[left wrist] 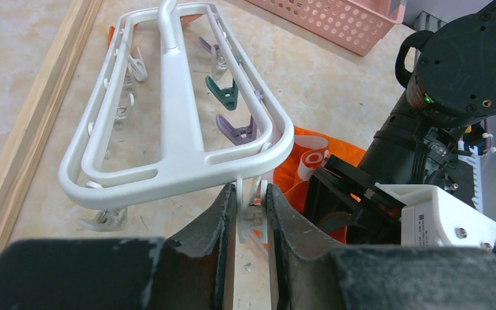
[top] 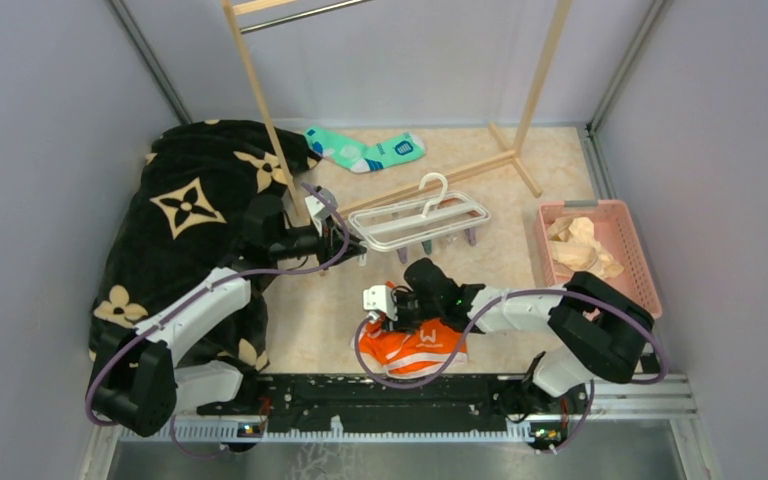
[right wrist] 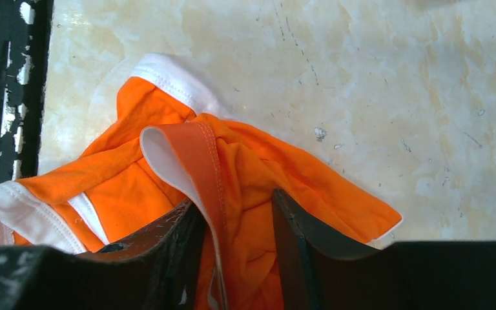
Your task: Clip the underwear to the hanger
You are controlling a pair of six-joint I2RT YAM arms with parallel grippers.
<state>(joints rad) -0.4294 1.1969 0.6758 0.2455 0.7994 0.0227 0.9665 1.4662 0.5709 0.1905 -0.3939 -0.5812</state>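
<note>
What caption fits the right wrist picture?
Orange underwear crumpled on the table, one fold standing between the right gripper's parted jaws.

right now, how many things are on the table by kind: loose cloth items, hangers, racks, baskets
loose cloth items: 3 (underwear, sock, blanket)
hanger: 1
wooden rack: 1
basket: 1 (beige cloth inside, not counted)
total: 6

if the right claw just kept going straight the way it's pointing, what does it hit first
The orange underwear: a fold lies between the open fingers of the right claw, with the tabletop apparently just beneath the cloth.
</note>
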